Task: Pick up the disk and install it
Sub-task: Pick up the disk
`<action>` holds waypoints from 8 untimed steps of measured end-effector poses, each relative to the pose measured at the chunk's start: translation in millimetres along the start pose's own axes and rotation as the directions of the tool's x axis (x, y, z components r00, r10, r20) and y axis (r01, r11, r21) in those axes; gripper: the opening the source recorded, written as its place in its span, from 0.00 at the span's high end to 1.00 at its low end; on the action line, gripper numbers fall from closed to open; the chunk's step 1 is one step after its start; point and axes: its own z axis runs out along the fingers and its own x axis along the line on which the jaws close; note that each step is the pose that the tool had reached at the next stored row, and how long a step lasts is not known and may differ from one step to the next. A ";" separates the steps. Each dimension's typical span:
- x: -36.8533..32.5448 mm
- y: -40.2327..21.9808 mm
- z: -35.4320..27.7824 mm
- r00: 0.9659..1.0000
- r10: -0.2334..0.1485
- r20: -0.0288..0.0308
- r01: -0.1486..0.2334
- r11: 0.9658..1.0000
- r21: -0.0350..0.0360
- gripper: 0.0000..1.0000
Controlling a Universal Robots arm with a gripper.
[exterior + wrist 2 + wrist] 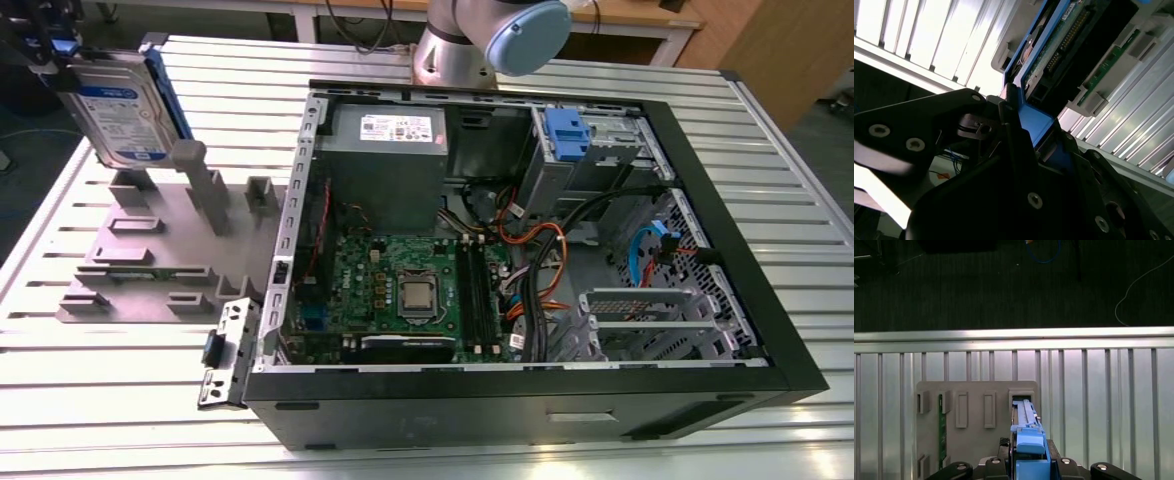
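Exterior view shows downward-pointing jaws clamped on the upright disk (123, 112) over the grey holder (147, 250).

Mid-frame: gripper (1029, 462) clamps disk (1026, 422) edge-on, blue rail twd cam, over grey slotted holder (976, 390) w/ green board (941, 430); ribbed table (1104, 390), dark floor (979, 285) beyond.

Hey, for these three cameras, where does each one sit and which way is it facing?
Exterior view: off the arm, high, looking down on the table, open case and holder; the arm and the gripper, clamped on the disk, show.
First wrist view: on the arm, looking straight down past the gripper along the disk's edge to the holder, table and floor.
Second wrist view: on the arm, close, looking along the gripper at the disk's circuit-board side.
Shared: all three show gripper and disk.
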 end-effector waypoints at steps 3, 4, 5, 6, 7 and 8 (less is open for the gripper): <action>0.0 0.0 -0.9 1.000 0.000 0.000 0.000 1.000 0.000 0.64; 0.0 0.0 -1.2 1.000 0.000 0.000 0.000 1.000 0.000 0.64; 0.0 0.0 -1.7 1.000 0.000 0.000 0.000 1.000 0.000 0.64; 0.0 0.0 -2.2 1.000 0.000 0.000 0.000 1.000 0.000 0.64; 0.0 0.0 -2.7 1.000 0.000 0.000 0.000 1.000 0.000 0.64; 0.0 0.0 -3.5 1.000 0.000 0.000 0.000 1.000 0.000 0.64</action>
